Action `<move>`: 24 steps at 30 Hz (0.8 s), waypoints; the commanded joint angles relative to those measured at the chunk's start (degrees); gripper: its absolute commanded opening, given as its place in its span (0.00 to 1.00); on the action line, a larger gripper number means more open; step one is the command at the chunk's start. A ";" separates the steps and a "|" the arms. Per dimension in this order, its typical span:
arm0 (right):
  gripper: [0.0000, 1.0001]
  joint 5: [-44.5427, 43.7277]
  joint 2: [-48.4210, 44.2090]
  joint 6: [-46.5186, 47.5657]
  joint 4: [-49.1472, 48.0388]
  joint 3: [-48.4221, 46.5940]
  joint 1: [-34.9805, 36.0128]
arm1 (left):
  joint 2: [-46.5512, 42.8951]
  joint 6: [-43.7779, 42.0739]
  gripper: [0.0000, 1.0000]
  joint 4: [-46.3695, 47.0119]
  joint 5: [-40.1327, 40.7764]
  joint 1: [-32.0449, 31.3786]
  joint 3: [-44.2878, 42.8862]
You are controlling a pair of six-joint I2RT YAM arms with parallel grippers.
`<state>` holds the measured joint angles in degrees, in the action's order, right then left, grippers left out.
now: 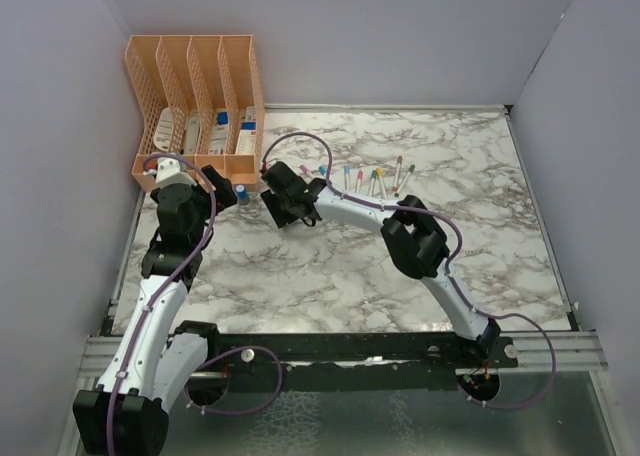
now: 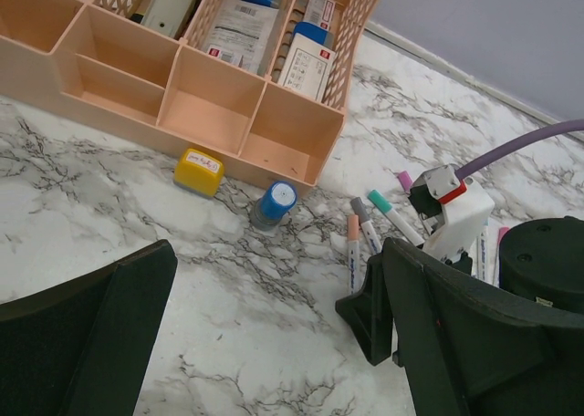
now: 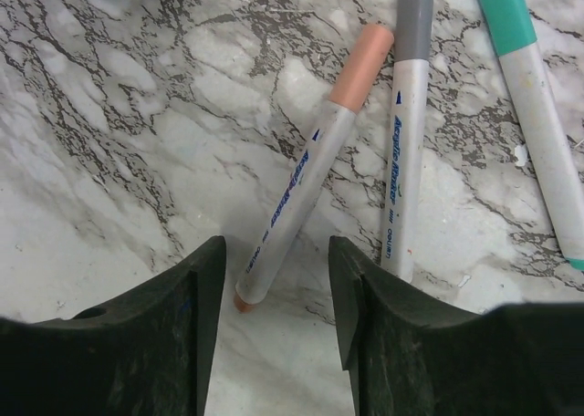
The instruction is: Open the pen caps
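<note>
Several pale grey-white pens lie side by side on the marble table (image 1: 330,266), each with a coloured cap on. In the right wrist view my right gripper (image 3: 276,249) is open, its jaws either side of the tail end of the peach-capped pen (image 3: 292,206) with gaps on both sides. The peach cap (image 3: 360,67) points away from me. To the right lie a grey-capped pen (image 3: 406,161) and a teal-capped pen (image 3: 547,151). My left gripper (image 2: 274,288) hangs wide open over bare table, left of the pens, holding nothing.
A peach desk organizer (image 1: 195,101) with boxes in its slots stands at the back left. In front of it sit a yellow block (image 2: 199,171) and a blue-topped bottle (image 2: 275,202). More pens (image 1: 375,179) run to the right of my right gripper (image 1: 283,191).
</note>
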<state>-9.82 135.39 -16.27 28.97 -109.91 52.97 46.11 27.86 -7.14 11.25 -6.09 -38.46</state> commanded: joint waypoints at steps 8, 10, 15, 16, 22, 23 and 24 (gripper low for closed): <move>0.29 0.97 2.49 -3.19 1.71 -0.18 0.69 | -1.35 -0.75 0.99 0.08 1.98 0.09 0.60; 0.24 1.19 2.06 -3.77 1.70 0.97 0.73 | -1.40 -0.76 0.99 0.10 2.07 0.10 0.58; 0.07 1.82 0.20 -4.85 2.49 4.53 0.68 | -1.53 -0.95 0.99 -0.19 2.26 0.09 0.58; 0.03 1.97 -0.55 -5.20 2.79 5.63 0.68 | -1.48 -0.71 0.99 -0.16 2.02 0.03 0.65; 0.01 2.26 -12.56 -5.36 -6.24 21.46 0.73 | -0.89 2.89 0.98 2.24 -2.15 0.09 2.50; 0.01 2.02 -15.16 -5.03 -8.20 23.89 0.73 | -0.62 3.83 0.97 2.68 -3.28 0.09 2.73; 0.01 1.96 -18.04 -4.73 -10.85 26.50 0.72 | -0.26 4.69 0.97 3.29 -4.49 0.03 2.83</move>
<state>-8.97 126.06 -20.91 22.24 -93.43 53.12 45.47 29.08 -6.79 11.27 -6.09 -36.67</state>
